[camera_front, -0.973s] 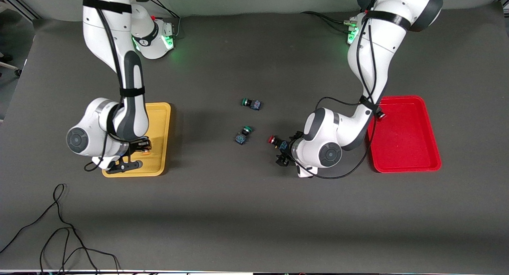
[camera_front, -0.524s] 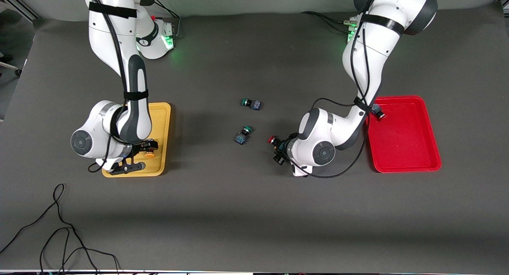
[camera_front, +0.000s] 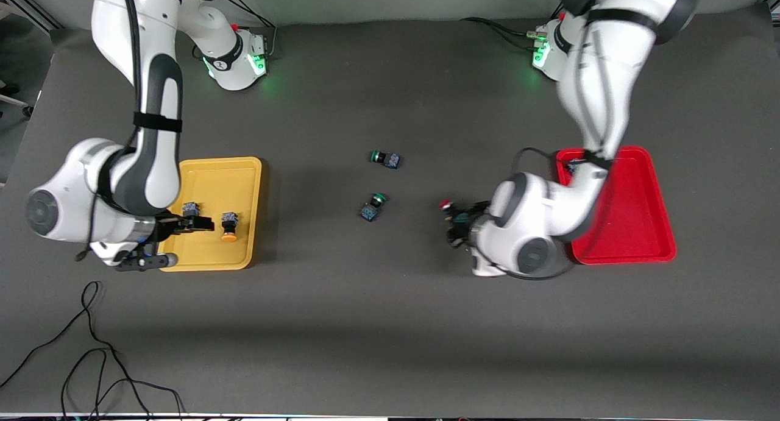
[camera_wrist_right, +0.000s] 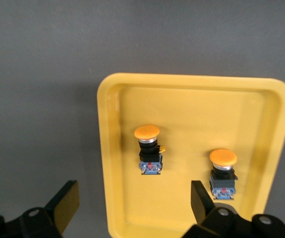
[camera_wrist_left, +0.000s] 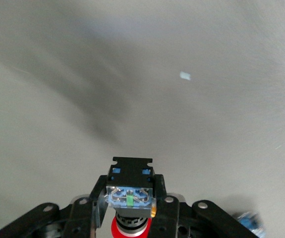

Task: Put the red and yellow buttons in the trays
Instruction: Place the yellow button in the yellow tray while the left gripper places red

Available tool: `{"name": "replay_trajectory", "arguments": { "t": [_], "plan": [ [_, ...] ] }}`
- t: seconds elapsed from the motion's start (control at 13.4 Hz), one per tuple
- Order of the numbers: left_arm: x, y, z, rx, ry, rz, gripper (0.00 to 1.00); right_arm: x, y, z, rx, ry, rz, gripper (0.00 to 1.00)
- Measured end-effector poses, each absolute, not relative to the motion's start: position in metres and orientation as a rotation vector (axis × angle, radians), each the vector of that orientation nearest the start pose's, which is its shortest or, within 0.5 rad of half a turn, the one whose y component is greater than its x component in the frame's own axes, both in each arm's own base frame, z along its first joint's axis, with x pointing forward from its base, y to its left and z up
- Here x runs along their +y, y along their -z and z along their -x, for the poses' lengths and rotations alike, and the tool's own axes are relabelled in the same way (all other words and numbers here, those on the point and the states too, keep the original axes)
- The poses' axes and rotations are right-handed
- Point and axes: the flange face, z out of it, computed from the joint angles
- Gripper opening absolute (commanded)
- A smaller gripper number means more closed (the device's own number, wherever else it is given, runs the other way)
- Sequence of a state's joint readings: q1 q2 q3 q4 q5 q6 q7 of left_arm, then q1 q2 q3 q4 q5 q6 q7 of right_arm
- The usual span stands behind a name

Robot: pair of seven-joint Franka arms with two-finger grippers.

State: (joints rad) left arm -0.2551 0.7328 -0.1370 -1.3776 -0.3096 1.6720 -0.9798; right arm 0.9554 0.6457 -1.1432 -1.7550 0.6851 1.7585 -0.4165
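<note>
left arm [camera_front: 594, 98]: motion-blurred | red tray [camera_front: 646, 226]: partly hidden by it | held red button [camera_wrist_left: 130, 229]: cap cut off

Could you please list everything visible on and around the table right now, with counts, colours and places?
yellow tray: one, yellow, at the right arm's end of the table.
yellow buttons: two, orange-yellow caps, both lying in the yellow tray.
red tray: one, red, at the left arm's end.
red button: one, red cap, held in the left gripper.
second button: one, dark body, in the red tray, mostly hidden by the left arm; cap colour unseen.
green buttons: two, green caps, mid-table between the trays.
black cable: one, black, looped near the front camera.
right gripper: one, open, above the yellow tray.
left gripper: one, shut on the red button, above the table beside the red tray.
</note>
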Motion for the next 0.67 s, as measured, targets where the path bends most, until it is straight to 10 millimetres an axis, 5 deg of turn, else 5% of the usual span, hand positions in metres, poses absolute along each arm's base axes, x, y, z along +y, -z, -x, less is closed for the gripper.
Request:
{"name": "replay_trajectory", "arguments": {
  "t": [0.22,0.45,0.67],
  "plan": [
    [-0.146,-0.3,-0.633,-0.678,-0.911,2.878,0.0,0.04,-0.399,-0.618,-0.014,-0.233,3.036,1.0],
    [-0.047,-0.272,-0.611,-0.282,-0.838,2.879,0.0,0.058,-0.438,-0.62,0.025,-0.261,3.066,1.0],
    [0.021,-0.228,-0.583,-0.105,-0.752,2.919,0.0,0.063,-0.474,-0.623,0.078,-0.284,3.068,1.0]
  ]
}}
